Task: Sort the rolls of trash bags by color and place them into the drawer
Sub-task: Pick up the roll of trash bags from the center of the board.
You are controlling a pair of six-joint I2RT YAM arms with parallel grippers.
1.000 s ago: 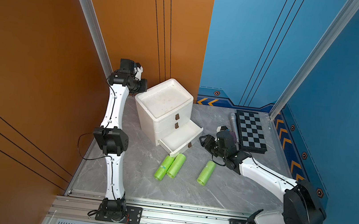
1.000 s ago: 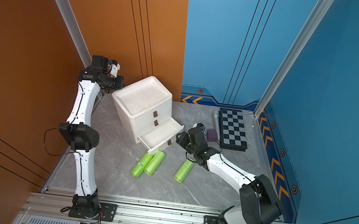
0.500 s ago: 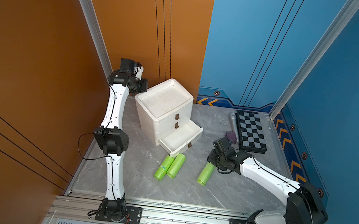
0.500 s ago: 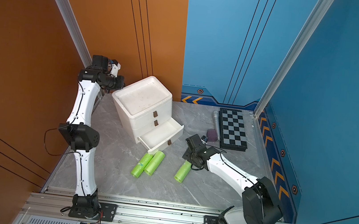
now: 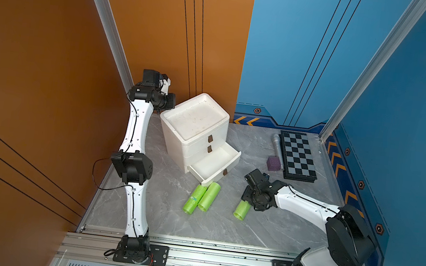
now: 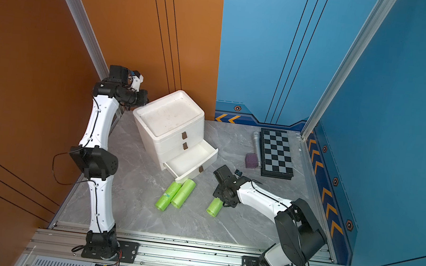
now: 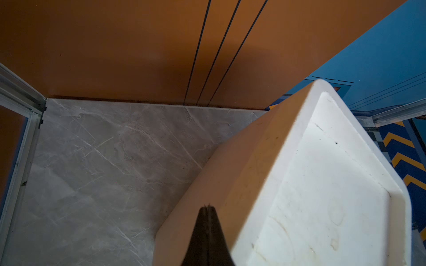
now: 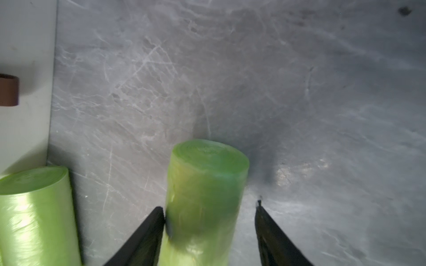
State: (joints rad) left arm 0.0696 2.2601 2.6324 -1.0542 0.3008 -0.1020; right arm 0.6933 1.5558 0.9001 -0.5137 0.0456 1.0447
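Three lime green rolls of trash bags lie on the grey table. Two of them [image 5: 194, 199] [image 5: 209, 196] lie side by side just in front of the white drawer [image 5: 233, 158], which stands pulled out and empty at the bottom of the white drawer unit [image 5: 197, 118]. The third roll [image 5: 241, 209] [image 8: 205, 184] lies alone to the right. My right gripper [image 8: 210, 206] is open and straddles its far end; one finger touches the roll, the other stands apart. My left gripper [image 7: 208, 206] is shut and empty beside the unit's back left top edge.
A folded chessboard [image 5: 297, 156], a grey microphone [image 5: 277, 150] and a small purple cube [image 5: 273, 163] sit at the back right. The drawer front with its brown handle [image 8: 9, 89] is close to the right gripper. Walls close in the left, back and right.
My right gripper has moved from near the drawer front down over the lone green roll, and its jaws have widened. The left arm has not moved.
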